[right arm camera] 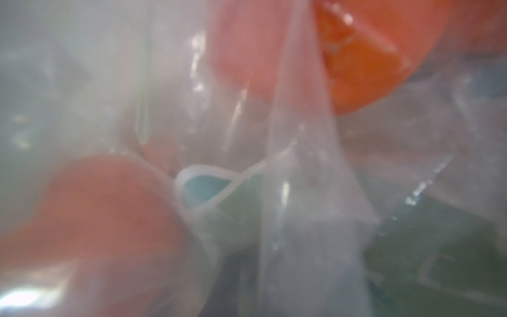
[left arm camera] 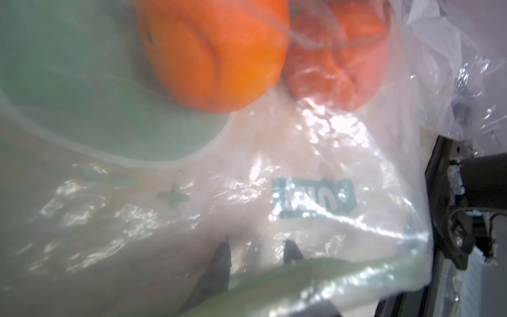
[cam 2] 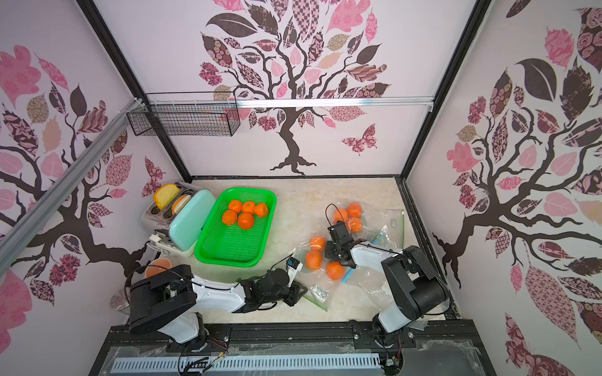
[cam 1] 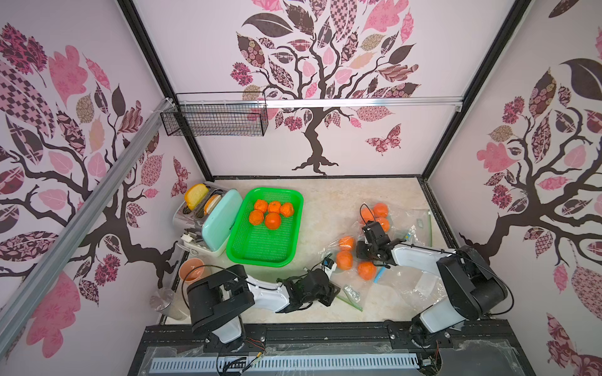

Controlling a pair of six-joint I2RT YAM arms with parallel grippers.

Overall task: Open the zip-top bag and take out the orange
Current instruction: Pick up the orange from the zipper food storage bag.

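A clear zip-top bag (cam 1: 353,293) lies right of the table's middle with three oranges (cam 1: 344,259) in it. Its green zip strip (cam 1: 350,302) is at the near end. My left gripper (cam 1: 327,268) sits at the bag's left edge. In the left wrist view its dark fingertips (left arm camera: 225,255) stand apart under the film, so the left gripper (left arm camera: 258,254) is open, facing two oranges (left arm camera: 214,55). My right gripper (cam 1: 366,255) reaches down among the oranges. Bag film (right arm camera: 301,164) covers the right wrist view, with a taut fold rising from its jaws.
A green tray (cam 1: 294,228) with several oranges stands at the middle left, beside a mint toaster (cam 1: 216,221). A second bag (cam 1: 407,224) with three oranges lies at the back right. An orange cup (cam 1: 192,270) and a clear tumbler (cam 1: 163,299) stand near the left arm's base.
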